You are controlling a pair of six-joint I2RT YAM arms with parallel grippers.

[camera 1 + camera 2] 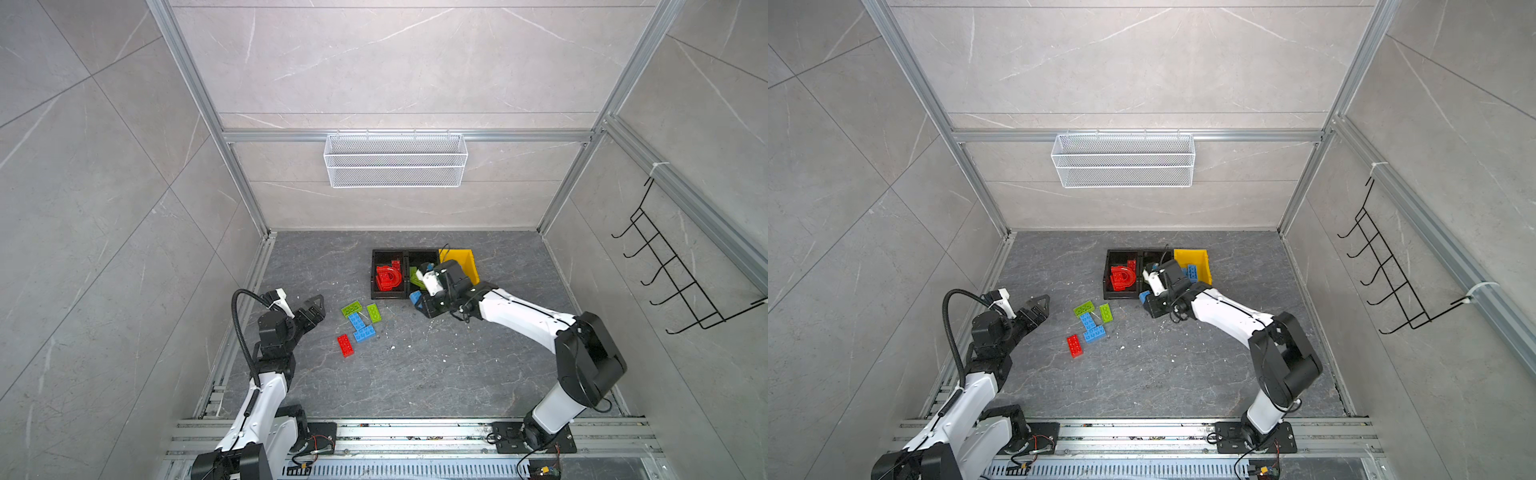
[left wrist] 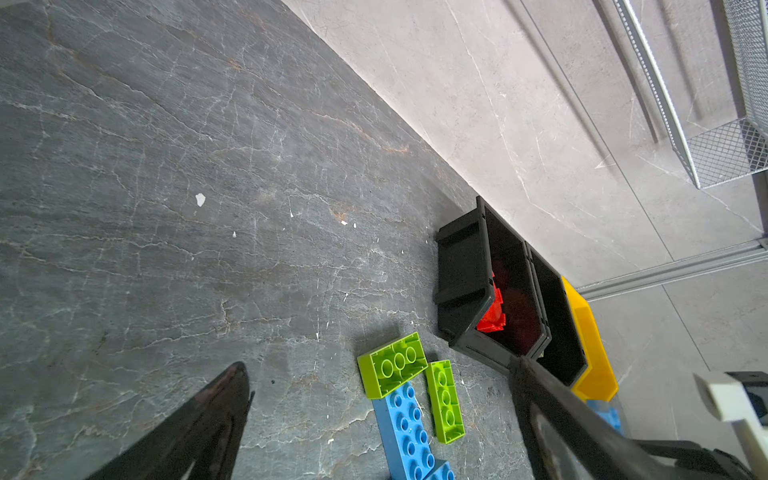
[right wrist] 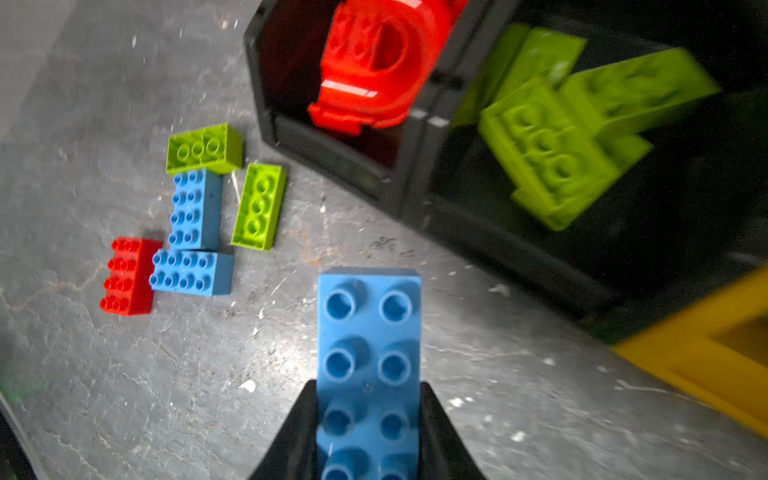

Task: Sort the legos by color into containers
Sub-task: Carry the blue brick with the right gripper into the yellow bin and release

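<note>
Jaws of the left gripper [image 1: 320,308] stand open and empty beside five loose bricks [image 1: 356,321] on the table [image 1: 415,374]. Right gripper [image 3: 368,388] jaws clamp the long sides of a blue brick [image 3: 368,328], studs up, just before the bins [image 1: 388,296].

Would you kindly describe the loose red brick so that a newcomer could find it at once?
Start at the row of three bins at the back of the dark table. Before them, leftwards, lie five loose bricks; the red brick sits at their near end, beside a blue brick. It is the only red one outside the bins.
</note>
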